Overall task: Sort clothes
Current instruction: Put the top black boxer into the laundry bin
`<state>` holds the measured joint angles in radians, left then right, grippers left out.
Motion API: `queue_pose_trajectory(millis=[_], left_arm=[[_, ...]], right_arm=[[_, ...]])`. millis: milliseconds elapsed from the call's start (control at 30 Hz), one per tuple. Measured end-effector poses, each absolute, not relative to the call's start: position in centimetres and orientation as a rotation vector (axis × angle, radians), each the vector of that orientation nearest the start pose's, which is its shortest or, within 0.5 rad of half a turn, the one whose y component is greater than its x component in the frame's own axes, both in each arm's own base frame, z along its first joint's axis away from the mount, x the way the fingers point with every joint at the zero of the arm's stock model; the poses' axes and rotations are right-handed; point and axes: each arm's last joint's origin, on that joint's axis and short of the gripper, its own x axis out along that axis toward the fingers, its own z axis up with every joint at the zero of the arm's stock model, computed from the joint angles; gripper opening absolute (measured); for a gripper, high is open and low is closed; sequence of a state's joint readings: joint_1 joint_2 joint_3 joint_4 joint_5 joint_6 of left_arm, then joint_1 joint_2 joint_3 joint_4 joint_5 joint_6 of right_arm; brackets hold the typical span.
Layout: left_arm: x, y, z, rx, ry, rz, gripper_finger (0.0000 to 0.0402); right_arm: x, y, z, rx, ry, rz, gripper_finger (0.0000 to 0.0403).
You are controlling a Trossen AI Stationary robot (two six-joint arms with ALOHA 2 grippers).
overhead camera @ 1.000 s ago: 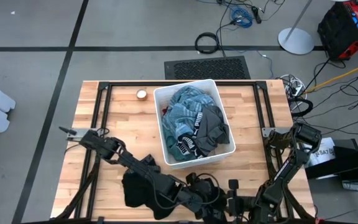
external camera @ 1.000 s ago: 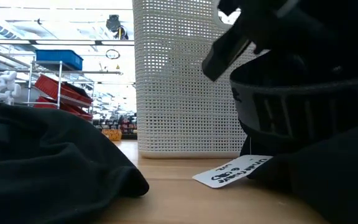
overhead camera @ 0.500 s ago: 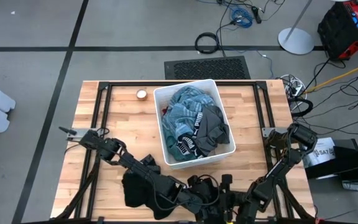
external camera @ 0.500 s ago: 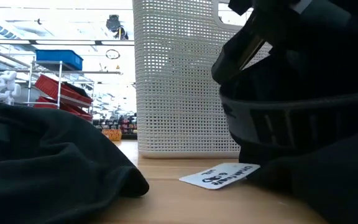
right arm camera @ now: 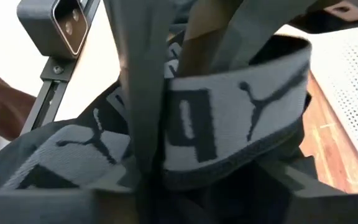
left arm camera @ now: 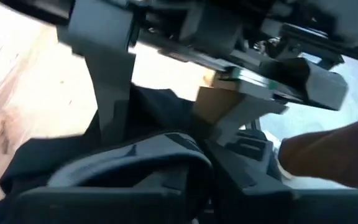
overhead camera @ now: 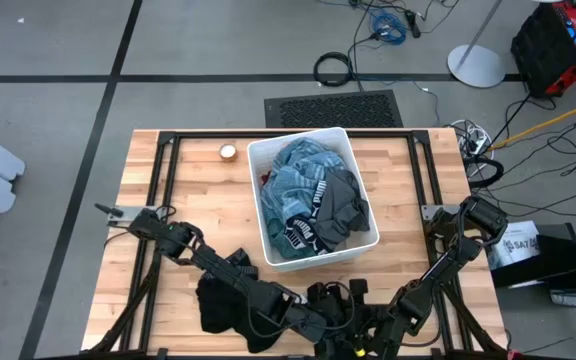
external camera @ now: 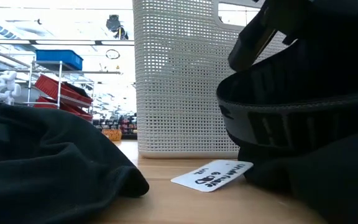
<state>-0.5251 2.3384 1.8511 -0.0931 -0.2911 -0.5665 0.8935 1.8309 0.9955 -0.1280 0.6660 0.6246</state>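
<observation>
From above, a white bin [overhead camera: 313, 198] stands mid-tabletop [overhead camera: 188, 180], filled with teal-grey striped and dark grey clothes [overhead camera: 313, 200]. A small round object [overhead camera: 228, 152] lies beside the bin's far left corner. Both arms reach to the near edge, where the left end effector [overhead camera: 330, 318] and the right end effector [overhead camera: 366, 325] meet over a black garment [overhead camera: 226, 305]; finger spacing cannot be told from this angle. At table height, a second dark garment with a grey waistband [external camera: 291, 118] hangs at the right above a white label tag [external camera: 213, 175], the black garment [external camera: 48, 165] lies heaped at the left, and the perforated bin wall [external camera: 179, 74] rises behind. In the left wrist view, dark cloth [left arm camera: 117, 162] lies bunched under grey fingers [left arm camera: 110, 93]; whether they clamp it cannot be told. In the right wrist view, a grey finger [right arm camera: 145, 93] passes through the logo-printed waistband [right arm camera: 241, 118], the fingers standing apart on either side of it.
</observation>
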Motion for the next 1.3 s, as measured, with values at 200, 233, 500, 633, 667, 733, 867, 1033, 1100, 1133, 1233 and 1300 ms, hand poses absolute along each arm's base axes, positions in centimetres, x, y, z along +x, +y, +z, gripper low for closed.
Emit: queue_pose_trajectory(millis=[200, 233, 500, 633, 667, 733, 867, 1033, 1100, 1133, 1233, 1300], left_arm=[[46.3, -25.3, 17.9, -0.324, 0.632, -0.167, 0.0126], [46.3, -25.2, 17.8, -0.329, 0.655, -0.183, 0.0141], [45.4, -22.5, 19.7, -0.446, 0.884, -0.222, 0.0206], [44.5, -23.1, 21.7, -0.384, 0.832, -0.229, 0.0204], [44.3, -23.2, 22.4, -0.379, 0.814, -0.234, 0.0203], [43.8, -23.2, 23.3, -0.367, 0.806, -0.237, 0.0203], [43.0, -23.3, 24.7, -0.327, 0.787, -0.219, 0.0203], [41.2, -24.1, 27.4, -0.231, 0.698, -0.159, 0.0203], [40.5, -24.2, 28.0, -0.184, 0.684, -0.103, 0.0203], [40.2, -24.2, 28.3, -0.167, 0.675, -0.077, 0.0203], [38.9, -24.3, 29.6, -0.122, 0.647, -0.005, 0.0203], [38.0, -24.5, 30.1, -0.09, 0.647, 0.036, 0.0203]], right_arm=[[23.2, 26.0, 14.2, -0.086, 0.73, 0.014, 0.0037], [23.2, 26.0, 14.2, -0.087, 0.734, 0.016, 0.0019], [21.8, 25.9, 14.4, -0.076, 0.781, -0.023, 0.0002], [20.6, 25.6, 15.4, -0.034, 0.789, -0.075, 0.0001], [20.3, 25.6, 15.6, -0.03, 0.781, -0.086, 0.0001], [19.8, 25.6, 16.1, -0.021, 0.765, -0.091, 0.0001], [18.9, 26.0, 17.8, 0.004, 0.698, -0.08, 0.0001], [17.9, 26.8, 21.5, 0.002, 0.554, -0.063, 0.0], [17.6, 27.1, 23.5, -0.009, 0.483, -0.059, 0.0], [17.5, 27.3, 24.5, -0.022, 0.45, -0.058, 0.0], [17.6, 27.7, 27.8, -0.072, 0.355, -0.055, 0.0], [17.9, 27.9, 30.1, -0.132, 0.304, -0.065, 0.0]])
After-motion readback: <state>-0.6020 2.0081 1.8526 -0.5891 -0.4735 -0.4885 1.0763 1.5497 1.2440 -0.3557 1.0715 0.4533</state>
